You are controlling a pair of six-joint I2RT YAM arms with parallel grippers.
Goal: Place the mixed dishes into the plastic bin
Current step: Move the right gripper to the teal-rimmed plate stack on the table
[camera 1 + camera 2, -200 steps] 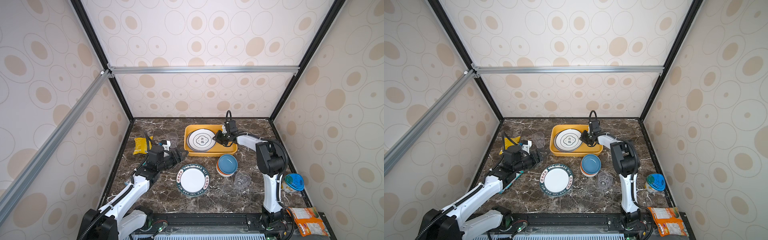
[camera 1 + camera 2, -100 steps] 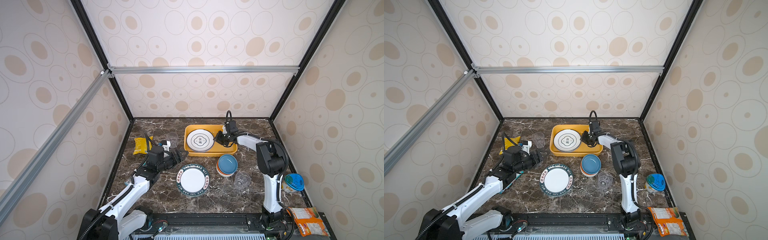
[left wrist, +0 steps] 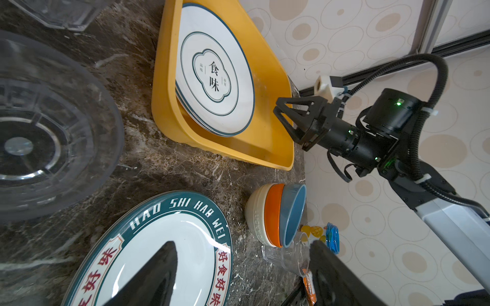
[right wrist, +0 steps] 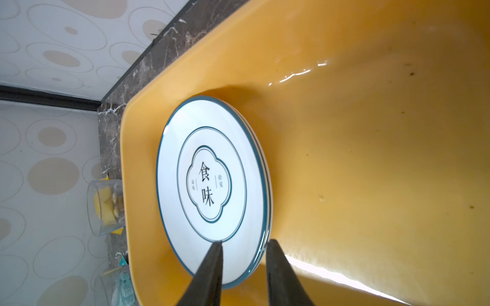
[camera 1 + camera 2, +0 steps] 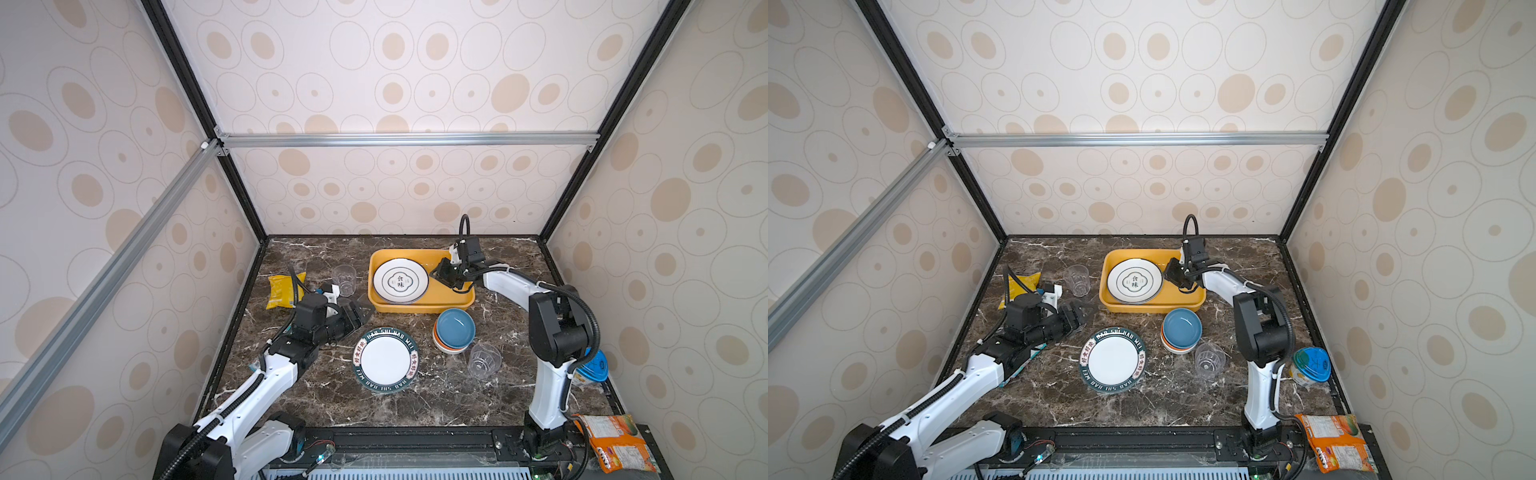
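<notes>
The yellow-orange plastic bin (image 5: 419,306) sits at the back middle of the table. A white plate with black characters (image 5: 400,280) lies in it on top of other plates. My right gripper (image 5: 442,274) (image 4: 244,242) is open inside the bin, its fingers above and to the right of that plate's rim. My left gripper (image 5: 357,312) (image 3: 242,243) hangs open and empty just left of the green-rimmed plate (image 5: 385,359) on the table. A stack of blue, orange and white bowls (image 5: 455,330) stands right of that plate. One clear cup (image 5: 343,279) is upright left of the bin; another (image 5: 483,360) lies near the bowls.
A yellow snack bag (image 5: 284,289) lies at the back left by the wall. A blue-lidded tub (image 5: 592,365) sits behind the right arm's base. An orange printed packet (image 5: 615,440) rests at the front right edge.
The right gripper's fingers have parted and come clear of the plate's rim, and the plate has settled slightly further left in the bin. The left arm has barely moved.
</notes>
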